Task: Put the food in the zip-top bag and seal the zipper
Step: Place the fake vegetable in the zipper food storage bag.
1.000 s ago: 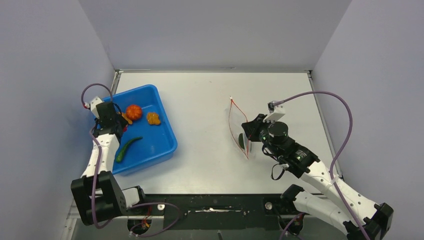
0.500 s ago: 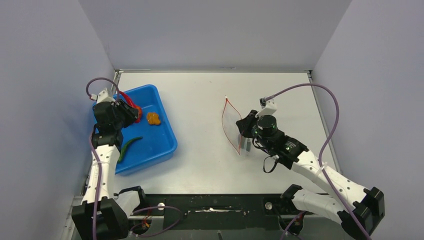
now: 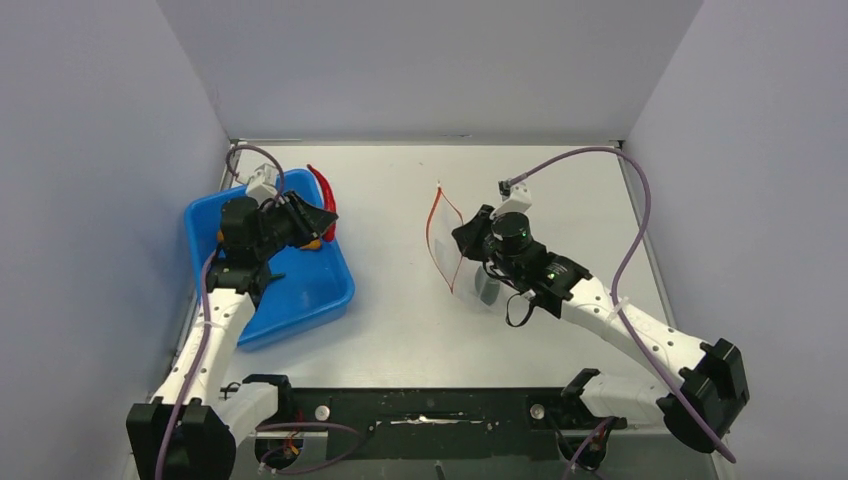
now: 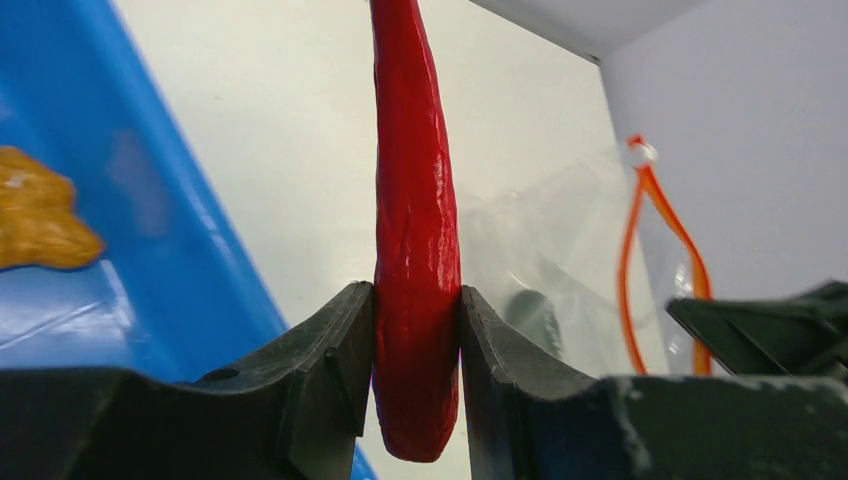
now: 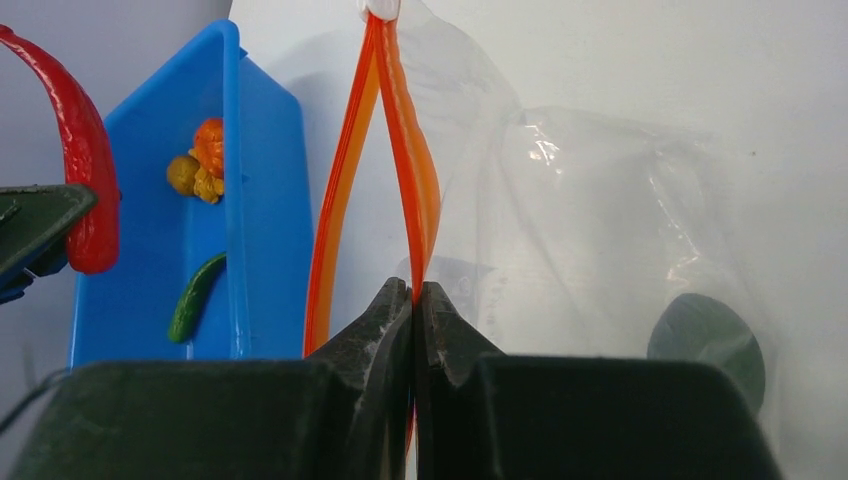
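Note:
My left gripper (image 3: pixel 318 217) (image 4: pixel 417 340) is shut on the slim red chili (image 3: pixel 324 192) (image 4: pixel 412 210) and holds it above the right rim of the blue tray (image 3: pixel 335 300). My right gripper (image 3: pixel 462 232) (image 5: pixel 413 305) is shut on one lip of the red-orange zipper (image 5: pixel 405 150) and holds the clear zip-top bag (image 3: pixel 445 240) (image 5: pixel 600 220) upright with its mouth open toward the tray. A dark green oval piece (image 5: pixel 708 340) lies inside the bag. In the right wrist view the tray holds the orange round fruit (image 5: pixel 209 145), a yellow-brown lump (image 5: pixel 184 174) and a long green pod (image 5: pixel 196 297).
The blue tray (image 5: pixel 232 150) stands at the table's left, close to the left wall. Purple cables loop over both arms. Grey walls close in the back and both sides.
My left gripper has lifted the red chili out of the tray and swung right toward the bag. My right gripper has carried the open bag leftward and farther from the base.

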